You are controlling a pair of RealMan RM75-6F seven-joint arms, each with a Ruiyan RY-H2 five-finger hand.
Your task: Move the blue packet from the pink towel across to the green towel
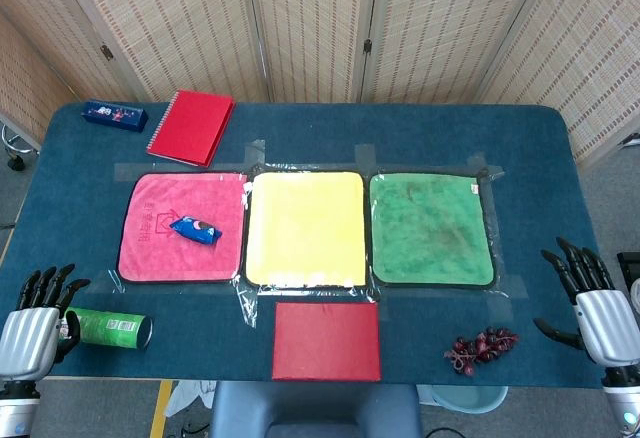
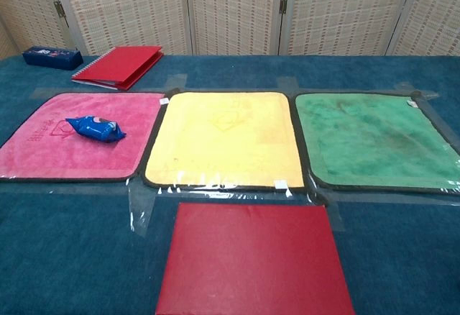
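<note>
While packet (image 1: 195, 229) lies untouched on pink towel (image 1: 150, 258), left hand (image 1: 38, 320) and right hand (image 1: 592, 303) wait at tabletop (image 1: 560, 158) corners, fingers spread, holding nothing; green towel (image 1: 432, 228) bare, ready.

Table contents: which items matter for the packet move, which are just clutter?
Job items:
blue packet, lying on the pink towel
green towel, bare
left hand and right hand, both open

Clutter:
yellow towel
red notebook
red mat
blue box
green can
grapes
</note>
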